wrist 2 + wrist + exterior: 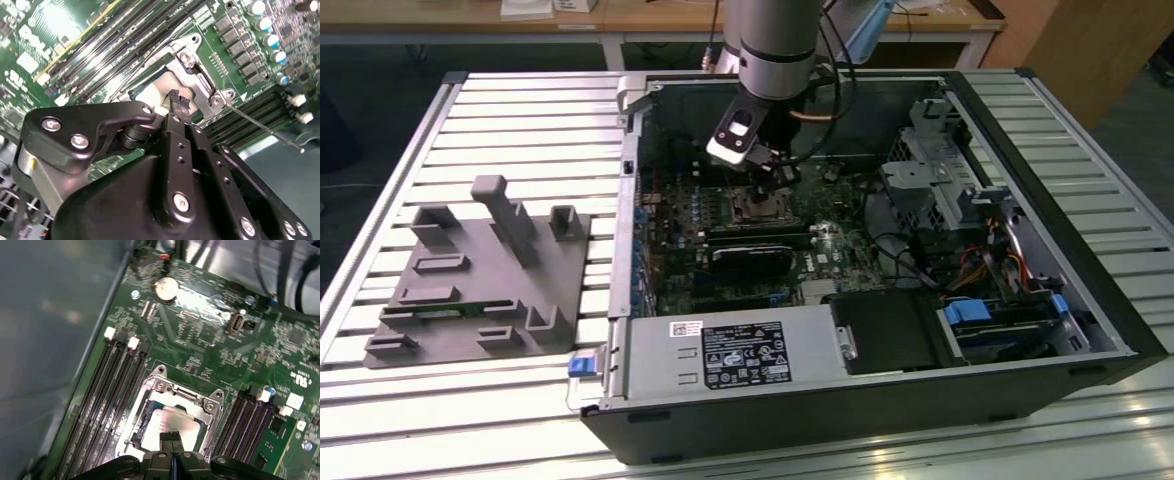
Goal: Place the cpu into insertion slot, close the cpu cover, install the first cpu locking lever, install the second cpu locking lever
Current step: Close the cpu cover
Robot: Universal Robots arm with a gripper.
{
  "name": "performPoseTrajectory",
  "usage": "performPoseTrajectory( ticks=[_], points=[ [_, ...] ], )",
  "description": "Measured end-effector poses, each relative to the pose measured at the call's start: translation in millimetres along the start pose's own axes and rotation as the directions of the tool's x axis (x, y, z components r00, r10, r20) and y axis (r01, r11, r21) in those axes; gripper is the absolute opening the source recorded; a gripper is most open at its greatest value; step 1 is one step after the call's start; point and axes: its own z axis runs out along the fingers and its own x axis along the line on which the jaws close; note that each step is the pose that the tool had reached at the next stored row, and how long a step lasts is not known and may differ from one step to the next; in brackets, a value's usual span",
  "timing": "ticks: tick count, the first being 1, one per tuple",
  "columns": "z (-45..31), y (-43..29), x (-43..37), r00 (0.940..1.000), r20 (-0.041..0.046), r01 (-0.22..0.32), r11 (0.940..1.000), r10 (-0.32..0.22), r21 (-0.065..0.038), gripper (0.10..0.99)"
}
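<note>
The gripper (172, 437), its fingers pressed together on nothing, hangs just over the cpu (162, 420); whether they touch cannot be told. The cpu lies in the insertion slot (141, 416), framed by the silver cpu cover (182, 396). Two banks of black memory slots (107, 390) flank the socket. One thin lever rod (260, 125) juts from its corner. One coin battery (166, 288) sits well apart. One grey fixture (474, 280) stands beside the open computer case (881, 400), on the exterior view's left.

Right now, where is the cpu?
In the first wrist view, the cpu lies flat inside the window of the silver cpu cover, between two banks of black memory slots, with the shut gripper just over one edge.
</note>
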Motion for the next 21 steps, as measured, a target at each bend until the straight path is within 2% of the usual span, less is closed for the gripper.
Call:
performPoseTrajectory(
  ticks=[5,10,16,21],
  points=[
    [0.0,0.0,0.0,0.9959,0.0011,0.091,0.9959,-0.091,0.000,0.106],
    [0.0,0.0,0.0,0.9837,0.0022,0.180,0.9837,-0.180,0.000,0.106],
    [0.0,0.0,0.0,0.9586,0.0035,0.285,0.9586,-0.285,0.000,0.106],
    [0.1,0.0,0.0,0.9297,0.0045,0.368,0.9297,-0.368,0.000,0.106]
  ],
)
